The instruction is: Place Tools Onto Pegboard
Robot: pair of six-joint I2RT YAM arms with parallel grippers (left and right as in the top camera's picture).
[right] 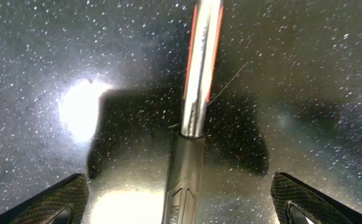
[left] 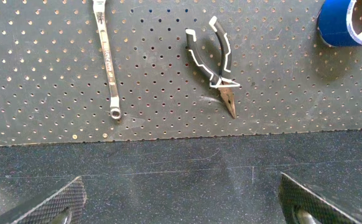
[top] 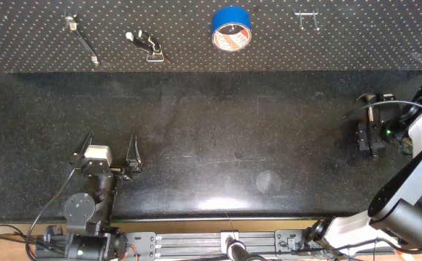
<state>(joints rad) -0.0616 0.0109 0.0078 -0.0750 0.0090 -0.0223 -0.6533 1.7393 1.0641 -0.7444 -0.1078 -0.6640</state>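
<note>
Desk: Black speckled worktop [top: 233, 123], with a pegboard [top: 182, 29] standing along its far edge. What hangs on the board?

Photographer: A wrench [left: 108, 59] hangs toward the pegboard's left edge. Black-handled pliers [left: 212, 53] are near it, nose pointing down. A roll of blue tape [top: 231, 29] sits around the middle, and a wire hook [top: 307, 18] is toward the right.

Desk: And the tool not yet on the board?

Photographer: A long tool [right: 199, 62], with a bright metal shaft bearing a red streak and a dark handle, lies flat on the worktop at its right edge, apart from the pegboard.

Desk: Is anything holding it?

Photographer: No. The right gripper [right: 178, 186] hangs directly over it with its claw spread wide. One finger is on either side of the handle, and neither touches it.

Desk: And the other arm?

Photographer: The left gripper [top: 109, 141] sits over the worktop toward its near-left corner, facing the pegboard. Its claw is just as wide, and the wrench and pliers are straight ahead of it.
</note>
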